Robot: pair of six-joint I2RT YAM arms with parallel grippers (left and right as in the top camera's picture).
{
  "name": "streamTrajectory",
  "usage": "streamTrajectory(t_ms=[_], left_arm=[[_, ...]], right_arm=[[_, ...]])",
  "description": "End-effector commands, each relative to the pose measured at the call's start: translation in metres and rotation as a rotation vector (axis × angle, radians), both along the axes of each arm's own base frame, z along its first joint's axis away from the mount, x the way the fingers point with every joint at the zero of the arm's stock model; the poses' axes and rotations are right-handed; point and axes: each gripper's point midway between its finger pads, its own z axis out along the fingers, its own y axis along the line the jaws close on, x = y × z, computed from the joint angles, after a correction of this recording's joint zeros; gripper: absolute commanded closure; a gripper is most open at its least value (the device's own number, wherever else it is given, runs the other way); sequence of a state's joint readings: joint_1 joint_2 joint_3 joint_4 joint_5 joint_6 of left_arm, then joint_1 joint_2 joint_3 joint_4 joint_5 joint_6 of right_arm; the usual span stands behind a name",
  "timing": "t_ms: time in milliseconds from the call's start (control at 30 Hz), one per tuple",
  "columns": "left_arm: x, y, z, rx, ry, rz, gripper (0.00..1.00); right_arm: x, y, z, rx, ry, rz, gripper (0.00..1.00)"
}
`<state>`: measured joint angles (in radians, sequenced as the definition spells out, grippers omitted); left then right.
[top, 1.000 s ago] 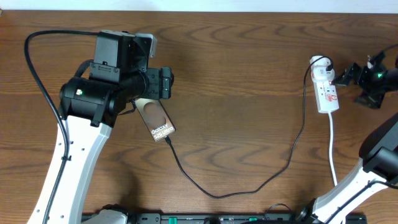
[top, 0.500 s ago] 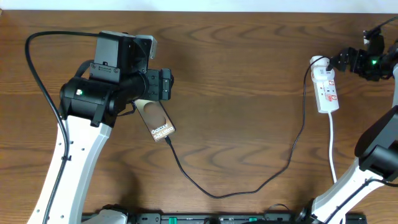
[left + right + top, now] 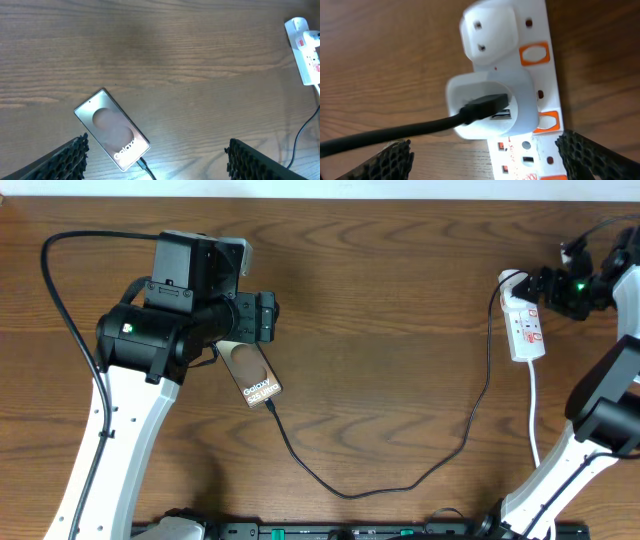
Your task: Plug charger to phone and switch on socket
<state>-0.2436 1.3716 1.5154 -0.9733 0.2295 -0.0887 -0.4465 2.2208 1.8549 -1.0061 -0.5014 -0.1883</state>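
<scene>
The phone (image 3: 258, 378) lies flat on the wooden table, screen up, also visible in the left wrist view as the phone (image 3: 112, 129). The charger (image 3: 350, 494) has its small plug tip (image 3: 143, 162) at the phone's lower edge. Its thin black cable loops across the table to a white adapter (image 3: 490, 107) sitting in the socket (image 3: 526, 325). My left gripper (image 3: 268, 317) hovers open above the phone, holding nothing. My right gripper (image 3: 541, 284) is open at the far end of the socket (image 3: 545, 150), its fingers (image 3: 390, 161) wide on either side of the strip.
Orange rocker switches (image 3: 535, 54) line the socket's edge, a second one (image 3: 547, 120) beside the adapter. The socket's white cord (image 3: 534, 415) runs toward the table's near edge. A thick black robot cable (image 3: 60, 290) arcs around the left arm.
My right gripper has swung from beside the socket's right side up and left to its far end. The left arm, phone and charger cable have not moved.
</scene>
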Motion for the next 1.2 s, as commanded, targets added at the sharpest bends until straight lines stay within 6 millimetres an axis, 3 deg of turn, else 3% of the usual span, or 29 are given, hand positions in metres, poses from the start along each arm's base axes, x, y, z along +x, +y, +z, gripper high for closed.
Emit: streamTrajectory(t_ms=[0, 267, 900, 1167], left_arm=[[-0.001, 0.002, -0.003, 0.015, 0.007, 0.005, 0.13], [-0.001, 0.002, -0.003, 0.015, 0.008, 0.005, 0.13], [-0.001, 0.002, -0.004, 0.015, 0.009, 0.005, 0.14], [-0.001, 0.002, -0.004, 0.015, 0.01, 0.005, 0.13]], right_arm=[[-0.004, 0.016, -0.024, 0.076, 0.054, 0.011, 0.08], [-0.002, 0.034, -0.034, 0.139, 0.06, 0.056, 0.11], [-0.002, 0.038, -0.035, 0.147, 0.061, 0.063, 0.03], [0.0, 0.058, -0.05, 0.167, 0.09, 0.1, 0.04]])
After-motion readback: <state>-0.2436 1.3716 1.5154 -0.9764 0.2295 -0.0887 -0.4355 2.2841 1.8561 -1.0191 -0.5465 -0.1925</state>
